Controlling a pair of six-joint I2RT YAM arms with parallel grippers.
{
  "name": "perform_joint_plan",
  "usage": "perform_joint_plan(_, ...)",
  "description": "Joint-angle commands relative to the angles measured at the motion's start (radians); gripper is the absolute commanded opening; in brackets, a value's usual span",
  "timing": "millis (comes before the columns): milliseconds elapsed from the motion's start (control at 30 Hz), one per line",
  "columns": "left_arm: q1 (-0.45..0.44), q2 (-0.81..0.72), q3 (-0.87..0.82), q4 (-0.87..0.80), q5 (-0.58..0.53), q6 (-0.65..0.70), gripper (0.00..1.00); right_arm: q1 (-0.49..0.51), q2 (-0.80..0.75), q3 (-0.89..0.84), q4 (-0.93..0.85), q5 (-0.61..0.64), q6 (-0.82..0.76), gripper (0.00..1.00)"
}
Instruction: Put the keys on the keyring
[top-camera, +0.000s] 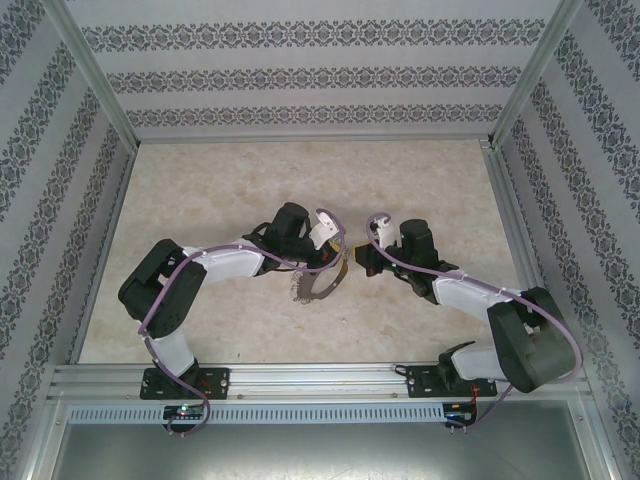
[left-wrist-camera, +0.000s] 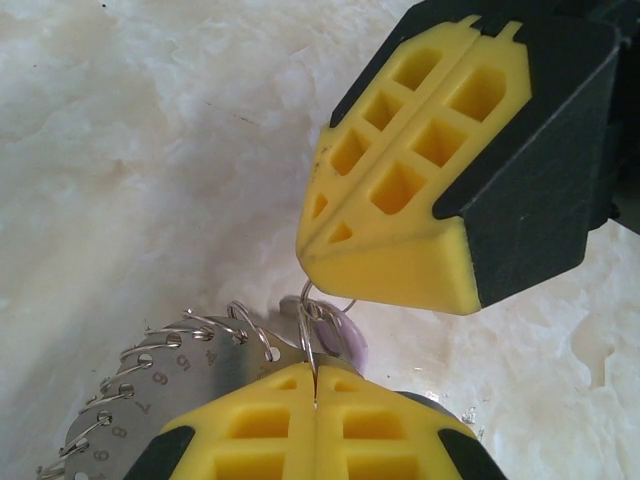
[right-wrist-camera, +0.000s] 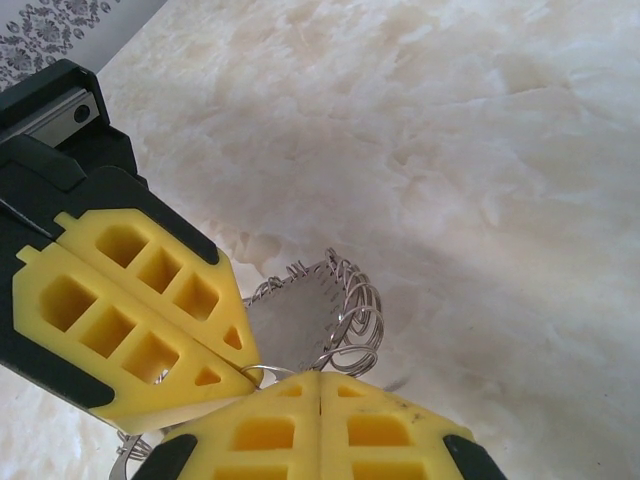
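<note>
Pinching its yellow pads flat together, the left hand (left-wrist-camera: 315, 388) grips the keyring (left-wrist-camera: 140, 385) at its rim. A thin wire loop (left-wrist-camera: 305, 315) rises straight out of the seam between the pads. The ring's grey band, stamped with small numbers and fringed with silvery loops, curves away to the lower left of the left wrist view. The right hand (left-wrist-camera: 310, 245) sits at the upper right of that view, its own pads clenched with no gap between them. Its tip is right at the top of the same wire loop; whether it actually pinches the wire I cannot tell. A small pale lilac piece (left-wrist-camera: 352, 345) lies just behind the loop, too blurred to name.

From the right wrist camera the two hands meet almost tip to tip, with a tiny curl of wire between them. Just beyond the tips a short stretch of the keyring shows, its flat grey band edged with a bunch of coiled loops.

From above, the two arms reach toward each other over the middle of the pale marbled worktop (top-camera: 220, 190), and the hands are nearly touching. The keyring appears there as a dark arc with a toothed fringe, just on the near side of the left hand. Whether its lower edge rests on the worktop or hangs clear of it I cannot tell.
</note>
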Motion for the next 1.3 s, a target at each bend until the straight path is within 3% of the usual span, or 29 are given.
perform_joint_plan(0, -0.015, -0.029, 0.012, 0.035, 0.04, -0.002, 0.0, -0.008, 0.01, -0.011, 0.026, 0.026, 0.015, 0.0)
perform_joint_plan(900, -0.015, -0.042, -0.001, 0.082, 0.025, -0.022, 0.0, 0.021, 0.009, -0.05, -0.01, -0.003, 0.112, 0.0)
perform_joint_plan(1000, -0.015, -0.042, -0.002, 0.081, 0.026, -0.022, 0.0, 0.005, -0.022, -0.051, -0.01, 0.005, 0.128, 0.22)
perform_joint_plan(1267, -0.015, -0.04, -0.003, 0.082, 0.033, -0.02, 0.0, -0.056, -0.088, -0.042, 0.011, -0.062, 0.142, 0.3)
